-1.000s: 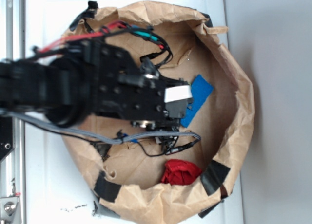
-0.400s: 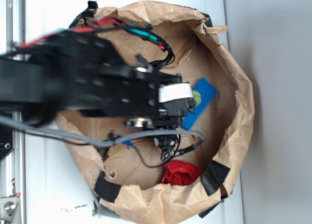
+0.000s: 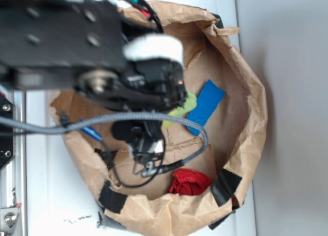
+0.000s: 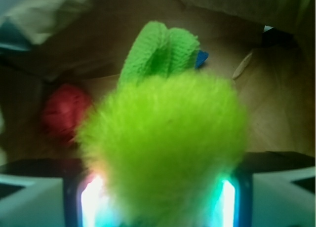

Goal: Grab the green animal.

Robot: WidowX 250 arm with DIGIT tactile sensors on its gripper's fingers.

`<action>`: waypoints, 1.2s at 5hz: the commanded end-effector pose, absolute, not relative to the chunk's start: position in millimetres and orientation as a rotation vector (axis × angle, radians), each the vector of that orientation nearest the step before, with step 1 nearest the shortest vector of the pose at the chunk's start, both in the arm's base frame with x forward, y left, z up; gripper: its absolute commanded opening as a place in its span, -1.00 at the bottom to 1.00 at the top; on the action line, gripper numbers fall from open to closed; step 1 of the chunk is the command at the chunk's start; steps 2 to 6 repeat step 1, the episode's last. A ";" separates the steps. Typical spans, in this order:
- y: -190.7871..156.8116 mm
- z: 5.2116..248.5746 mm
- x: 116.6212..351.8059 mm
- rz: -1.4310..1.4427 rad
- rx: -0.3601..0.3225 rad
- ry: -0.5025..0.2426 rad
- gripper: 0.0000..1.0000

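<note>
Clamping the fuzzy lime-yellow plush green animal between both jaws, the black gripper risks slippage; compressible fur beyond its fingertips could slide free.

place: lab bench — white tabletop | taped paper bag — metal rail

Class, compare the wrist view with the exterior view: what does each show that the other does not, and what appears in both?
Only the wrist view shows the green animal pressed between the fingers of the claw, its fuzzy body filling the frame. Only the exterior view shows the whole brown paper bag, its black tape patches and most of the flat blue block. Both show the toy and a red object.
</note>
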State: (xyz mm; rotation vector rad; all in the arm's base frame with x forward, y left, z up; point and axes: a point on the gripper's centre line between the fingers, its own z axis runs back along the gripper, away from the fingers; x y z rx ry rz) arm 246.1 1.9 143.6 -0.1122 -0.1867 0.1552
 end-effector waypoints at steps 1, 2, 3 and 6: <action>10.6 179.7 252.0 0.153 -0.082 -0.239 -1.00; 10.6 179.7 252.0 0.153 -0.082 -0.239 -1.00; 10.6 179.7 252.0 0.153 -0.082 -0.239 -1.00; 10.6 179.7 252.0 0.153 -0.082 -0.239 -1.00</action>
